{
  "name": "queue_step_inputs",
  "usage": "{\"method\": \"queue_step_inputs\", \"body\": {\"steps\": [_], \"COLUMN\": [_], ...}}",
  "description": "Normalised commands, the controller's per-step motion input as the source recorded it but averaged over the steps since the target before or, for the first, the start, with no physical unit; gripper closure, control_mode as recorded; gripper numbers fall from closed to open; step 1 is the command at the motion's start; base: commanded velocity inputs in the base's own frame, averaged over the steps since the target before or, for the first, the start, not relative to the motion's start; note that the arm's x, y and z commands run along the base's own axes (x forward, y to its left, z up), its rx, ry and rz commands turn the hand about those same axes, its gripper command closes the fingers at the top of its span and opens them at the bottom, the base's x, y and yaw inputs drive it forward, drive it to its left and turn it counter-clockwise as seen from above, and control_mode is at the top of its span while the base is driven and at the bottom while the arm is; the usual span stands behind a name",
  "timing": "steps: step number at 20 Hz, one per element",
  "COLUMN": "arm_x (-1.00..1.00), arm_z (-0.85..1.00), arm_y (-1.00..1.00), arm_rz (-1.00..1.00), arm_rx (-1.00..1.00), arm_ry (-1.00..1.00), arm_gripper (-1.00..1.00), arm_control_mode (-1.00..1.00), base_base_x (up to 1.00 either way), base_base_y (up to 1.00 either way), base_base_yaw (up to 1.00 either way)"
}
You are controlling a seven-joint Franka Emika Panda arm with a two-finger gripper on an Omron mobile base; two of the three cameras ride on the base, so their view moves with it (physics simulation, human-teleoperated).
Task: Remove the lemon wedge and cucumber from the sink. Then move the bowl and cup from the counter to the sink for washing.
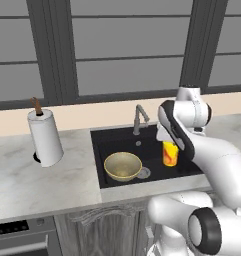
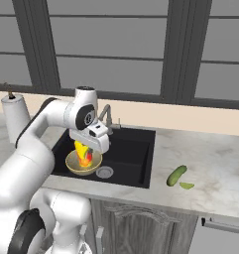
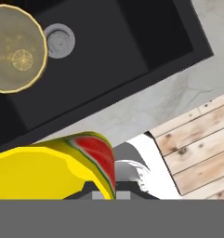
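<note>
Clamped in my gripper [image 1: 168, 146], the cup [image 1: 170, 153] hung in front of the sink [image 1: 99, 150], over the counter's front edge, so it was not yet set down. The bowl [image 1: 123, 166] already sat in the basin beside the drain [image 1: 143, 173]. On the counter [image 2: 220, 168] right of the sink, near its front edge, lay the cucumber [image 2: 176, 175] and the lemon wedge [image 2: 186, 186], both already out. By my reckoning only moving the cup over the sink, lowering it and releasing it remained.
</note>
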Motion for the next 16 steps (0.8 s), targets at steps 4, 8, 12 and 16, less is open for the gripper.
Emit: {"method": "queue_step_inputs", "body": {"steps": [4,8,12,16], "arm_x": [0.01,0.15,0.23,0.34], "arm_z": [-0.03,-0.08,-0.11,-0.13], "arm_y": [-0.5,-0.44,-0.38,-0.28], "arm_rz": [0.0,0.01,0.02,0.01], "arm_rx": [0.0,0.0,0.0,0.0], "arm_ry": [0.0,-0.02,0.0,0.0], "arm_gripper": [1.0,1.0,1.0,1.0], "arm_control_mode": [-1.0,-1.0,-1.0,-1.0], "base_base_x": [0.0,0.0,0.0,0.0], "base_base_y": [0.0,0.0,0.0,0.0], "base_base_yaw": [0.0,0.0,0.0,0.0]}}
